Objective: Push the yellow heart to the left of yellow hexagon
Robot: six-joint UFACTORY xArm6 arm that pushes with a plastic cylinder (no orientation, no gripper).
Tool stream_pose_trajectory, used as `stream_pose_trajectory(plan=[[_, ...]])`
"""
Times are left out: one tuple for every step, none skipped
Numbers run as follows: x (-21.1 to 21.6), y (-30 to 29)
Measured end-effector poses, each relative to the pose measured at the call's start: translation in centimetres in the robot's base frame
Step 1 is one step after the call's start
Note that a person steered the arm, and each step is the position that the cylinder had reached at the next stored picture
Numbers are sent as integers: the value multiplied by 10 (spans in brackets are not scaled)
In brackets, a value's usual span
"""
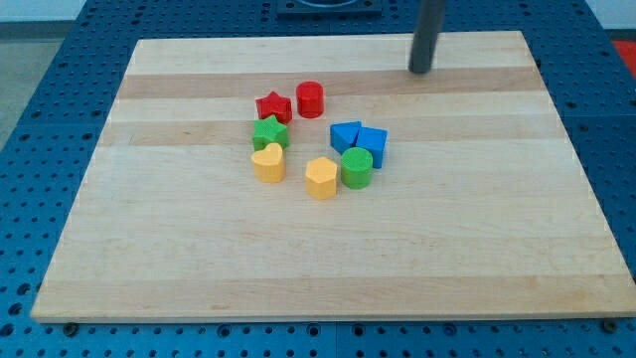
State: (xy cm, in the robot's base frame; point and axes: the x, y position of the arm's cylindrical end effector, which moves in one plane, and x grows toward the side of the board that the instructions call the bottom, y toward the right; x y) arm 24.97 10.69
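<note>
Board: a light wooden board (328, 249) lies flat on a blue table (40, 60), so the blocks can slide on it.

My tip: my tip (420, 71) is near the view's top, right of the middle, with bare wood all around it. It touches no block.

Fingers: there are none here (only a straight dark rod), so nothing is held or squeezed. The rod can only push.

Yellow heart: the yellow heart (268, 162) sits in the middle of the board, on the left side of the group. It is just below the green star (269, 132) and looks like it touches it.

Yellow hexagon: the yellow hexagon (321, 178) is to the right of the heart and a bit lower, with a small gap between them. The green cylinder (358, 167) is right beside it.

Other blocks: the red star (273, 106) and the red cylinder (310, 99) are at the top of the group. Two blue blocks (358, 138) sit together above the green cylinder (their shapes are hard to tell).

Heart and my tip: the heart is well apart from my tip, down and to the view's left.

How it looks: I think the heart is already on the hexagon's left, only a little high. A small push down may tidy it.

Watch out: the green star is so close that it may get bumped.
</note>
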Motion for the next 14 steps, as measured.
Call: stream_pose_trajectory(plan=[[-5, -104], [21, -241], [80, -331], [137, -366], [169, -368], [184, -368], [189, -360], [189, -343], [189, -326], [189, -307], [189, -282], [189, -258], [189, -239], [189, -226]])
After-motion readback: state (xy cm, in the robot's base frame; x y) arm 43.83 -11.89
